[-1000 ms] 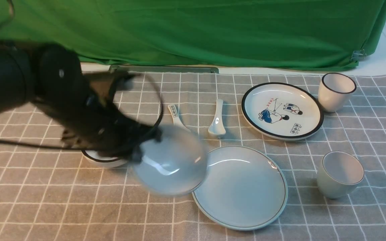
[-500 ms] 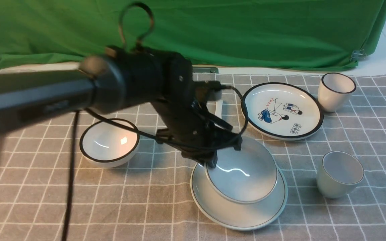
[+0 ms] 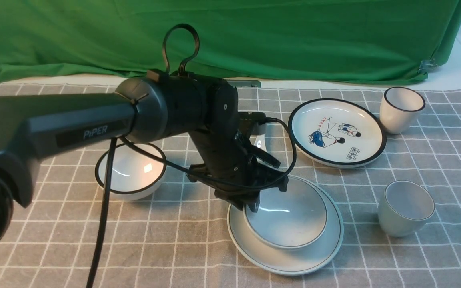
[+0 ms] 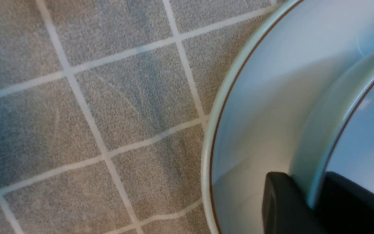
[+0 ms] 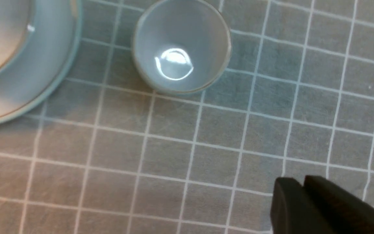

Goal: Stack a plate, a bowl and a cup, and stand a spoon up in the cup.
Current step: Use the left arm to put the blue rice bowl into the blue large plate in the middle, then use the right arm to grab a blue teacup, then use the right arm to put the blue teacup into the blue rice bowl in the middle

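The pale bowl (image 3: 288, 218) rests on the large pale plate (image 3: 290, 260) at front centre. My left gripper (image 3: 251, 203) is opening at the bowl's left rim; in the left wrist view its jaws straddle the bowl wall (image 4: 323, 139) over the plate (image 4: 265, 97). The pale rounded cup (image 3: 405, 208) stands to the right of the plate and shows in the right wrist view (image 5: 181, 45). My right gripper (image 5: 304, 185) is shut and empty above bare cloth near the cup. The plain white spoon (image 3: 259, 142) is mostly hidden behind my left arm.
A black-rimmed bowl (image 3: 130, 171) sits at left. A cartoon plate (image 3: 336, 132) and a black-rimmed cup (image 3: 401, 109) stand at back right. A green cloth (image 3: 230, 36) hangs behind the table. My left arm spans the left half of the front view.
My left gripper carried the bowl from the left to the right and lowered it onto the plate, where it now sits lower and level. The black-rimmed bowl came into view.
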`<control>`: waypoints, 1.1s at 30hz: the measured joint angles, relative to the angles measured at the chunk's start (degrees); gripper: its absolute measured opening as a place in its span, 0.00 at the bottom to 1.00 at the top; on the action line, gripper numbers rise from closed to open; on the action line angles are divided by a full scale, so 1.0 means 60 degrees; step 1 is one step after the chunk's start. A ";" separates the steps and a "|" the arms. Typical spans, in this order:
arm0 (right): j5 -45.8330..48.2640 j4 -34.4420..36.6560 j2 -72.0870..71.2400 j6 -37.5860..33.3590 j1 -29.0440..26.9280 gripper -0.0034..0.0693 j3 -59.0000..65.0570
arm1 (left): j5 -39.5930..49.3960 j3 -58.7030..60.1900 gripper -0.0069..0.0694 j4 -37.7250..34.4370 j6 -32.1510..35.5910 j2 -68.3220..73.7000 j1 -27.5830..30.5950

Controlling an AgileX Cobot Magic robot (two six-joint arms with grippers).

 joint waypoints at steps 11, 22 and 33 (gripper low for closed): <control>-0.0018 0.1072 0.4004 -0.0002 -0.0646 0.66 -0.2170 | 0.0928 -0.0023 0.50 0.1087 0.0157 -0.1537 0.0000; -0.0008 0.1808 0.6174 -0.0461 -0.0656 0.61 -0.2850 | 0.1981 0.1116 0.10 0.2941 -0.0541 -0.4805 0.0000; 0.0939 0.2720 0.5327 -0.1161 0.0073 0.16 -0.4181 | 0.1662 0.3389 0.10 0.3493 -0.1546 -0.6834 0.0488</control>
